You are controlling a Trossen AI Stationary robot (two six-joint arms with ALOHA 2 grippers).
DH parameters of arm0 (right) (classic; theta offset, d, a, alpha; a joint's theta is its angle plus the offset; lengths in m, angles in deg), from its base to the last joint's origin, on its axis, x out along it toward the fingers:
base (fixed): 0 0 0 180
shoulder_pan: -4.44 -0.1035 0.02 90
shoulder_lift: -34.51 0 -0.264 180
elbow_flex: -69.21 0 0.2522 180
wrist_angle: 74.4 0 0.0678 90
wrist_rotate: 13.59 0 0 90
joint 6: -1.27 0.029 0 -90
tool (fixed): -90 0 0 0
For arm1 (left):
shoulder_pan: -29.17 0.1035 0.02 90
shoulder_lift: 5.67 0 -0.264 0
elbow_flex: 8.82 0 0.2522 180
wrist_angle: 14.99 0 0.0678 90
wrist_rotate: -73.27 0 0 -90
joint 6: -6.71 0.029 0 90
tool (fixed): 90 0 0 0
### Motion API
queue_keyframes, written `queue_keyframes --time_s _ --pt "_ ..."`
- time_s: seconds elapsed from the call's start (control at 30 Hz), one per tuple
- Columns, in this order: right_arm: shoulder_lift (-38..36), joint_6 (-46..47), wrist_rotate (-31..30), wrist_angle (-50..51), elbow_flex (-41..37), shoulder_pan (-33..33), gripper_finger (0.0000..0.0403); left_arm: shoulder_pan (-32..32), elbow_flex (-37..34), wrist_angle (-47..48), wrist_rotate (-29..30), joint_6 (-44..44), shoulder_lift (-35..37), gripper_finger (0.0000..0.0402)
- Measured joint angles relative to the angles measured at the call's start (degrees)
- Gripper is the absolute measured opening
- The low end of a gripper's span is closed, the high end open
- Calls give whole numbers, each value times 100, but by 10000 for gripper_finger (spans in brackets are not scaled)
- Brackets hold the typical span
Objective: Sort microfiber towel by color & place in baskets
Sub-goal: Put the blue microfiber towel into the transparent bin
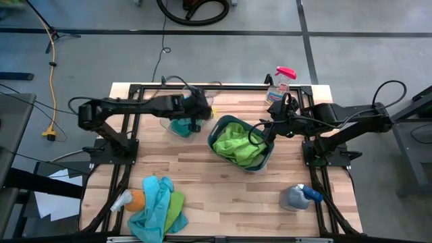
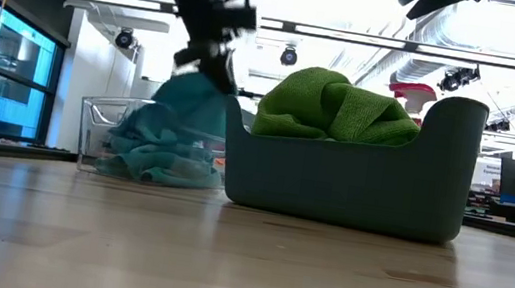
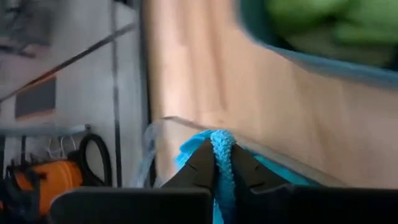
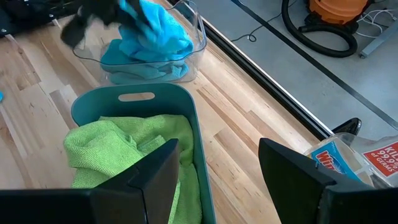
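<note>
Unsorted: loose towels (image 1: 158,206), blue and green, heaped at the table's near edge. Sorted: green towels (image 1: 236,143) in teal basket (image 1: 264,160); blue towel (image 4: 152,31) clamped by left gripper (image 3: 217,165) over clear basket (image 4: 193,37). Right gripper (image 4: 217,168) spread, empty, above teal basket.

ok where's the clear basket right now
In the high view the clear basket sits at the table's back left, just left of the teal-grey basket, with turquoise towels inside.

One camera looks straight down on the bench (image 1: 223,182), one sits level at bench height, two ride the wrists; all share the teal basket (image 2: 353,183).
</note>
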Motion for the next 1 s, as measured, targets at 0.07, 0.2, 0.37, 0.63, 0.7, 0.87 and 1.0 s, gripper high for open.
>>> queue_keyframes --time_s 0.07,0.2,0.37,0.63,0.7,0.87,1.0 --pt "0 0 -2 -2 0 0 218 216 0 7 -23 -407 303 2" --pt "0 35 -2 -2 0 0 218 811 -277 -165 -504 -1401 861 1" --pt "0 52 -2 -10 0 0 218 1376 -1278 -597 -968 -2283 1355 1" --pt "0 55 -17 -81 0 5 218 1341 -3226 -2623 -1836 -4177 1431 0" --pt "0 60 -22 -87 0 37 218 1243 -3531 -3117 -1831 -4526 1316 0" --pt "0 55 -20 -94 0 211 218 1102 -3678 -3485 -1668 -4593 820 0" --pt "0 54 -17 -131 0 374 218 1069 -3665 -3522 -1718 -4533 390 0"
